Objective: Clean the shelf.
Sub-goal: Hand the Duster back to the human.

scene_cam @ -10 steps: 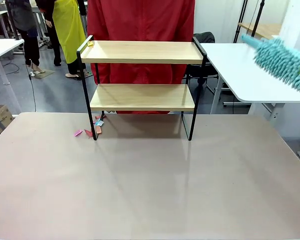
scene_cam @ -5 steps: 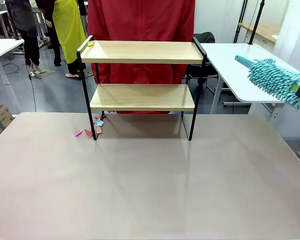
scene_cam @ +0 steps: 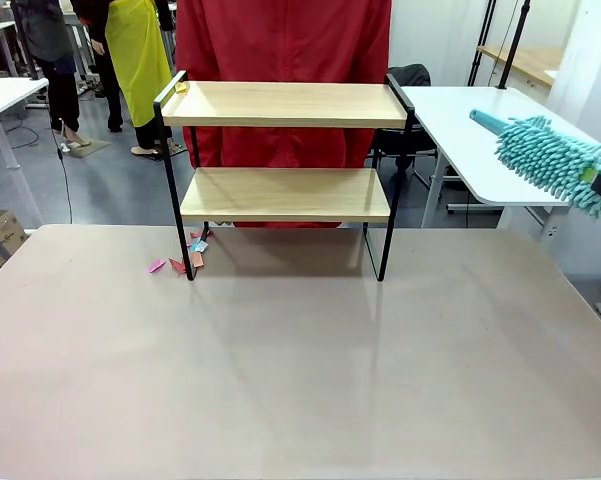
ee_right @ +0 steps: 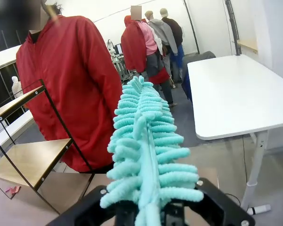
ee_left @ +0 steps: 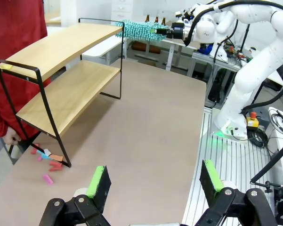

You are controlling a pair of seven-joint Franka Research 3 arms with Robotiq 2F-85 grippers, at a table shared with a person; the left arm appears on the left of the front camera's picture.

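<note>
At far worktop edge, shelf (scene_cam: pixel 285 165) stands almost clear; your right pincer (ee_right: pixel 148 207) pinches teal duster (scene_cam: pixel 552 160) well off to its right. Left pincer (ee_left: pixel 153 181) spread, idle. Only a small yellow scrap left on top board.

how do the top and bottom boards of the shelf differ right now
The top board carries a small yellow scrap at its left end; the bottom board looks bare. The top board has raised black side rails at both ends, while the bottom board sits between the frame's legs without rails. The top board stands level with the teal duster off to the right, the bottom board lower. Both are light wood in the shelf's black frame.
</note>
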